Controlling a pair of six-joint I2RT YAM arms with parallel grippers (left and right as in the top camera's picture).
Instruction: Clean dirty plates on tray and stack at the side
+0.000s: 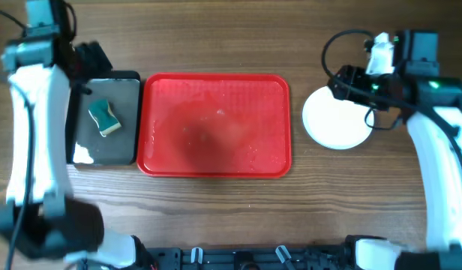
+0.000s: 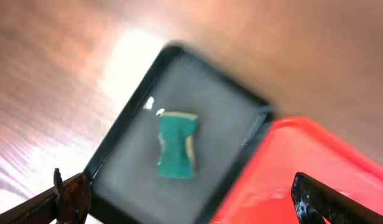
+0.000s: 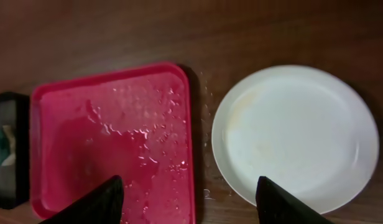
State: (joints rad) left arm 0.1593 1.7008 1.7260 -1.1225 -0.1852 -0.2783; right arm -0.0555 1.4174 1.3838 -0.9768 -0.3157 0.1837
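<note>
Jaws on the left gripper (image 2: 182, 193) are spread about as wide as they go, with nothing between them. In the left wrist view the sponge (image 2: 176, 146) lies flat in the black tray (image 2: 132, 134), middle of the frame and clear of both fingers.

The right gripper (image 3: 188, 190) is open too, a bit less wide, and also empty. You only see its two dark fingertips poking up from the bottom edge of the right wrist view.

Now the bit that matters. The white plate (image 3: 297, 134) sits on the bare table (image 1: 216, 225) just to the right of the red tray (image 3: 73, 124), with a small gap between them. In the right wrist view it fills the right half of the frame, so it's off to the right of the gap between the jaws, not centred under them. The right arm is obviously the closer one; the left is way over by the black tray.

It's round, so there's no long axis to line up with. Any grab would go by the rim.

The red tray looks wet and has no plates on it. I can only see one plate, and whether others are stacked under it I can't tell. My guess is the job's still under way.
</note>
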